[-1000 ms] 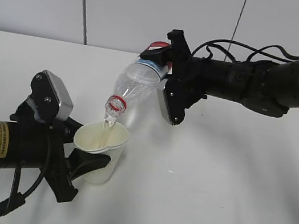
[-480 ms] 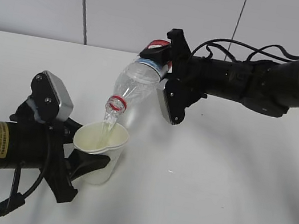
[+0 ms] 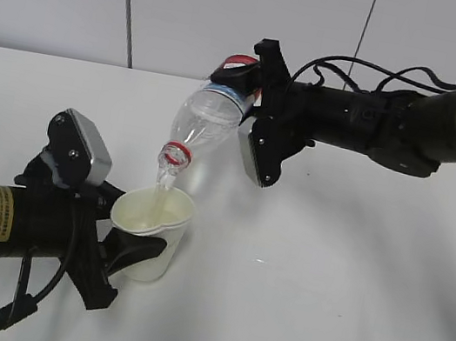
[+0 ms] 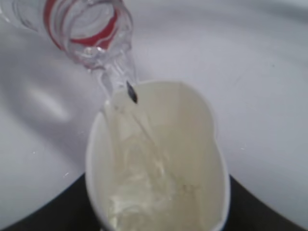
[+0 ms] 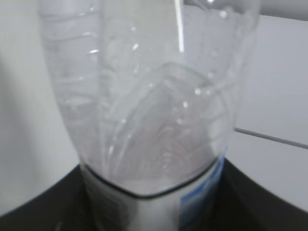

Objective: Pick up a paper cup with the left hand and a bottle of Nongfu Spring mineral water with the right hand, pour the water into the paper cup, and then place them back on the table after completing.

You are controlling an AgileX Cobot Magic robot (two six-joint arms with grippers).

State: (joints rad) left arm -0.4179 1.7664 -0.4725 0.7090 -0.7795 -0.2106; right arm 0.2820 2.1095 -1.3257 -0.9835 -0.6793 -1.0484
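1. White desk: spans the whole near scene, meeting a grey panelled wall at the far side.
2. Right hand: reaches in from the right on a black arm with loose cables and a grey cylindrical joint, raised above the desk at far centre; clenched on the labelled lower body of the bottle, black fingers showing at both lower corners of the right wrist view.
3. Left hand: comes in from the near left on a black arm with a yellow label and a grey block at the wrist; clasped around the paper cup, black fingers dark on both sides of the cup's lower wall in the left wrist view.
4. Bottle: clear plastic, tipped steeply with the base up and to the right, open neck with a red ring pointing down-left, just above the cup's far rim; blue-and-white label near the held end; mostly drained, inner wall beaded with droplets.
5. Paper cup: white, upright, left of centre and near, rim squeezed to an oval; cannot tell whether lifted or touching the desk; partly filled with rippling water.
6. Water stream: thin, falling from the neck into the cup by its far rim.
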